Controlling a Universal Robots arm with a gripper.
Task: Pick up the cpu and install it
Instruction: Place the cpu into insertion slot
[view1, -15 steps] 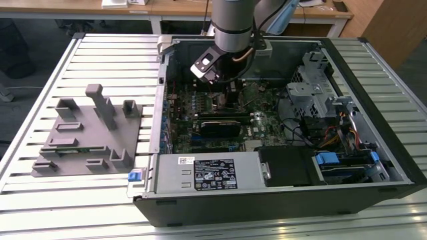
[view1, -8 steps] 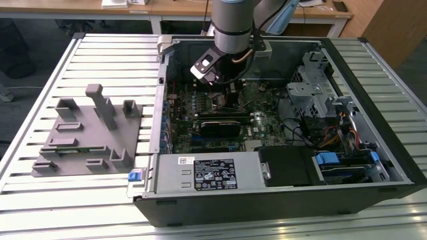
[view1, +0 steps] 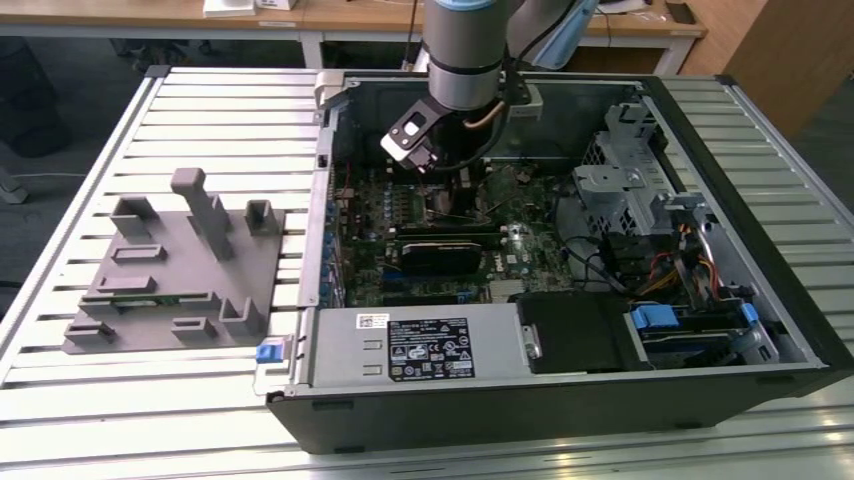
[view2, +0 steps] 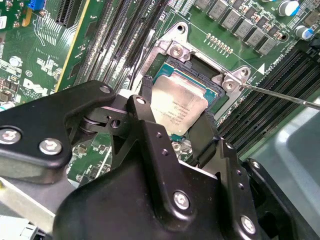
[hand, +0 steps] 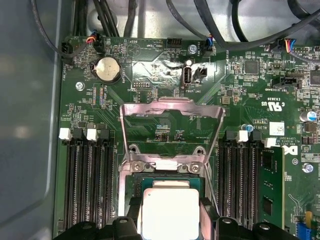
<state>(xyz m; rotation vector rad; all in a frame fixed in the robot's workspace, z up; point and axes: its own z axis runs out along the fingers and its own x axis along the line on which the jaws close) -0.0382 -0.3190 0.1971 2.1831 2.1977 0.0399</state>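
1 cpu (view2: 179, 107) in end effector (view2: 176, 112), 1 mobo (hand: 240, 95)

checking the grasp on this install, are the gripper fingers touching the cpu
Touching. In the second wrist view the gripper's two black fingers sit against opposite edges of the cpu, with no gap showing on either side.

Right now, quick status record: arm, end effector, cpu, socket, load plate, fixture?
arm: reaching down into the open case
end effector: shut on the cpu, fingers on two opposite edges
cpu: silver top up, level over the socket; seated or not, cannot tell
load plate: swung open
fixture: outside the case, at the exterior view's left
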